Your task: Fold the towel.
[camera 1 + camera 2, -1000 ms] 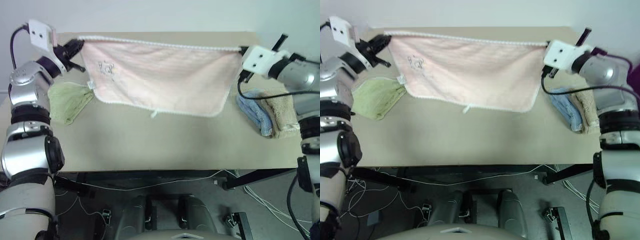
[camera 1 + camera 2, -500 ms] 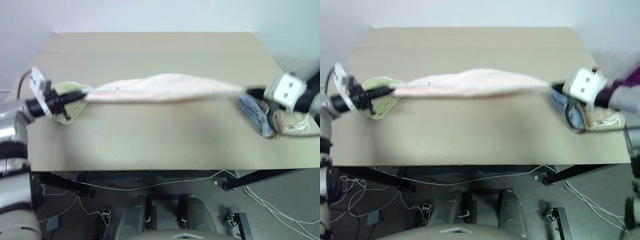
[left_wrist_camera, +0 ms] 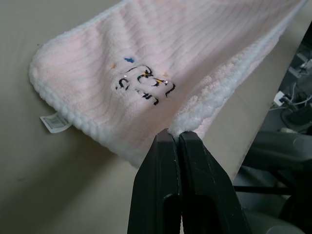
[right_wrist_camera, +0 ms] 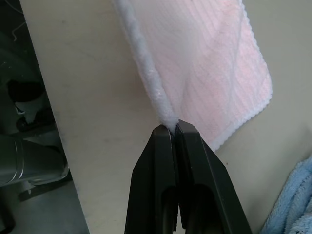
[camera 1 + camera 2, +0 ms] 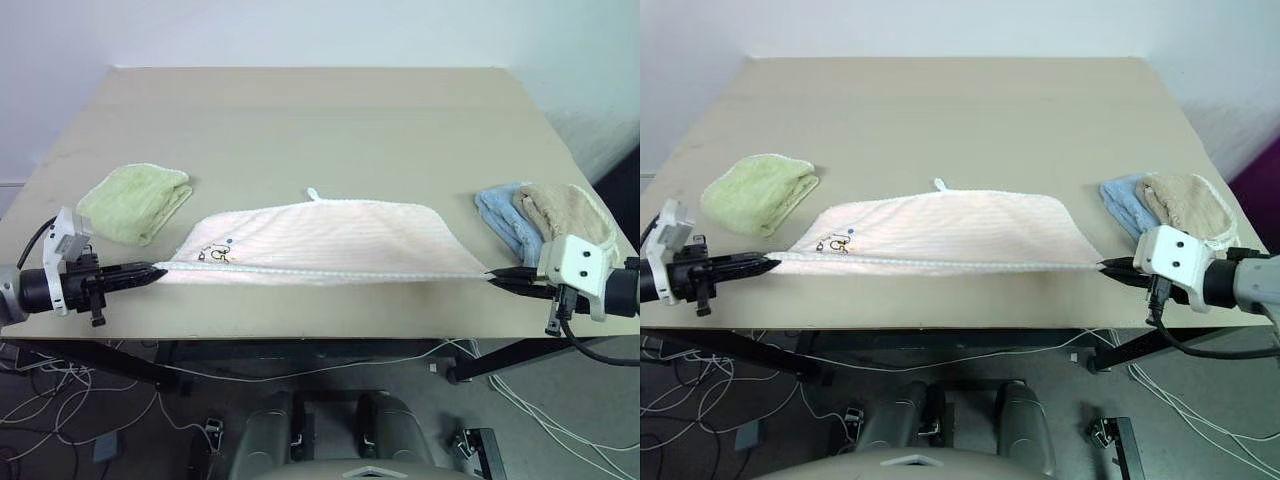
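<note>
small tag (image 3: 54, 122) print unreadable, blue towel (image 4: 292, 204) cut off at edge

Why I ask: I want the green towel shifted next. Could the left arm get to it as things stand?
Probably not yet. The left gripper is shut on the pink towel's corner, so it is occupied. The light green towel lies close by on the table with nothing between, so once it lets go, reaching looks easy.

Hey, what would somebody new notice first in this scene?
The long pale pink terry towel lying partly on the table, its near edge held up and stretched between the left gripper and right gripper, each shut on a corner. A folded light green towel lies at the left.
</note>
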Controlling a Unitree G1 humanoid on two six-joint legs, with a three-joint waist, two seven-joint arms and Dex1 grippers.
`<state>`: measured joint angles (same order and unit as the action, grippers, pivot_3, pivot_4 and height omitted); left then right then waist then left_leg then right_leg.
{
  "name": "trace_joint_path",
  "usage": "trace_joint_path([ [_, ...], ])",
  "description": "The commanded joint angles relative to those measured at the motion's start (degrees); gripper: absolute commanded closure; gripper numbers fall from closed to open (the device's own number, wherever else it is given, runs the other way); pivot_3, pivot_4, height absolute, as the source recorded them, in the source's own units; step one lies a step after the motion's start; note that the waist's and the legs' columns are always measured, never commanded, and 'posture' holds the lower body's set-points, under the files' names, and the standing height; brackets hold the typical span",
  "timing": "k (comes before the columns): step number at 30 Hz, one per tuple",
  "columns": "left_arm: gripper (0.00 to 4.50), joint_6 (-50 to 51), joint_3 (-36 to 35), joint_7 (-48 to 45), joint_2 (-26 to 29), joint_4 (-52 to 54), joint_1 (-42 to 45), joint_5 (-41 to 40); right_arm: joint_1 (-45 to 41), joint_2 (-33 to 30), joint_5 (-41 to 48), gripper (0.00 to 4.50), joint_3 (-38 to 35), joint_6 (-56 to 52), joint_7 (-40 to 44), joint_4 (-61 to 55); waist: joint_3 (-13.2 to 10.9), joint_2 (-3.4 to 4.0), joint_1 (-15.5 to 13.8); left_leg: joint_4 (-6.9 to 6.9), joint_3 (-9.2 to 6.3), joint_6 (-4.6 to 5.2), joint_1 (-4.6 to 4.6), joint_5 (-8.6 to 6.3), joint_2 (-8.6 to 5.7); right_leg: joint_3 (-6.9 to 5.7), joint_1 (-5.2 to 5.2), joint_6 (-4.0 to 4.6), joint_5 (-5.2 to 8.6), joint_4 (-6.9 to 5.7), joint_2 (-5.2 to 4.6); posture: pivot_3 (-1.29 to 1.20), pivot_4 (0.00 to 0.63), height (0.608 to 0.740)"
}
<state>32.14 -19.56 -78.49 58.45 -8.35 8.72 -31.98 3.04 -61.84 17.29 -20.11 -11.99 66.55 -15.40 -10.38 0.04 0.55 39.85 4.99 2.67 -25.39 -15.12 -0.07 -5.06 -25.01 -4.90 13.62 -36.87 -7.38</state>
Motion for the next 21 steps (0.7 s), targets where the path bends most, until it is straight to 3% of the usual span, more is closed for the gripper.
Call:
trace_joint_path([
  [1, 4.5, -3.5, 0.4, 6.1, -1.9, -1.8, 5.0, 2.7, -6.6, -0.1, -4.0, 4.45, 3.3, 2.3, -3.8, 3.6, 0.0, 0.01, 0.0, -0.01, 0.0, 0.0, 0.0, 0.0, -0.01, 0.0, -0.01, 0.01, 0.0, 0.0, -0.01, 0.0, 0.15, 0.701],
  [12, 4.5, -15.6, 9.0, 19.0, -11.8, -23.1, 25.0, 14.2, -34.8, 9.8, -19.6, 4.45, 21.9, 11.3, -13.9, 30.4, 0.0, -0.03, 0.1, 0.04, 0.22, -0.08, -0.19, 0.29, -0.15, -0.04, -0.02, -0.27, -0.16, -0.23, -0.02, 0.0, 0.15, 0.701],
  [21, 4.5, -26.1, 13.7, 24.3, -16.1, -37.4, 34.1, 22.5, -48.6, 16.9, -26.8, 4.45, 27.6, 20.7, -20.4, 51.9, 0.0, -0.05, 0.3, 0.08, 0.28, -0.03, -0.19, 0.31, -0.16, -0.06, 0.03, -0.32, -0.15, -0.28, 0.2, 0.0, 0.15, 0.701],
])
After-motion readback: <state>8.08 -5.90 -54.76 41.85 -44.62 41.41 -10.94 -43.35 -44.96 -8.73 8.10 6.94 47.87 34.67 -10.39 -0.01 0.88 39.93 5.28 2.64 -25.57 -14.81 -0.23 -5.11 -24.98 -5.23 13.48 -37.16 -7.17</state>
